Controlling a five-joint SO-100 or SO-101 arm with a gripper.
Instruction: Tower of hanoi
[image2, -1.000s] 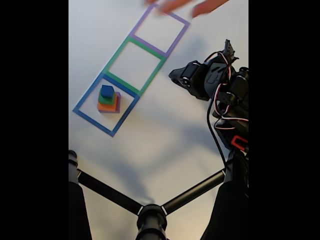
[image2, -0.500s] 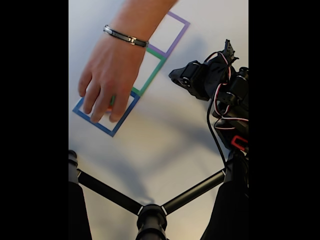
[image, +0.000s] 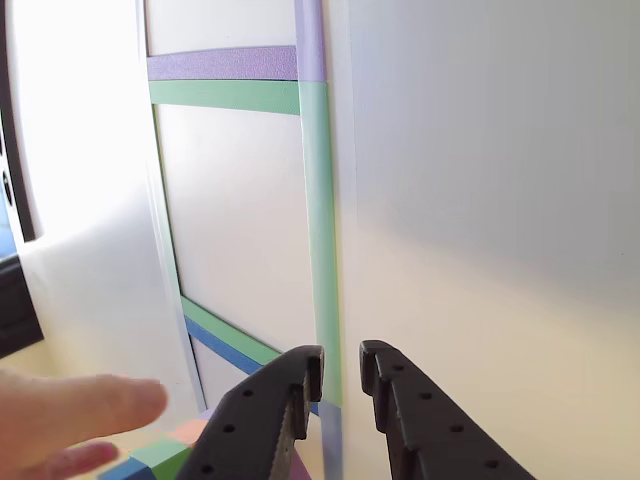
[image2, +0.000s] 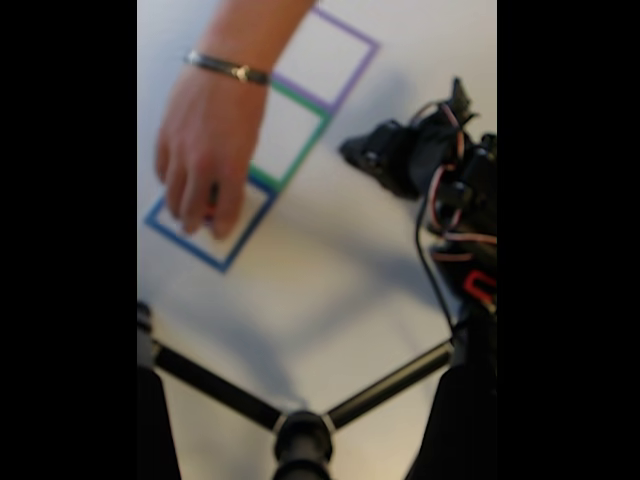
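The stack of coloured blocks (image: 170, 448) peeks in at the bottom left of the other view, with green, orange and blue faces showing. In the fixed view a person's hand (image2: 205, 150) covers the stack inside the blue tape square (image2: 222, 262). The green square (image2: 303, 140) and purple square (image2: 352, 62) follow in a row beyond it. My gripper (image: 342, 372) hangs to the right of the green square (image: 322, 250), its black fingertips almost together with nothing between them. In the fixed view the gripper (image2: 358, 152) sits blurred to the right of the squares, apart from the hand.
The person's fingers (image: 70, 420) reach in from the left of the other view, close to the left finger. A bracelet (image2: 225, 67) is on the wrist. Black tripod legs (image2: 300, 420) cross the bottom of the fixed view. The arm's body and cables (image2: 465, 210) stand at right.
A hand has come down from the top and covered the block stack in the blue square. It shifted slightly in the last half second. The arm has stayed put.
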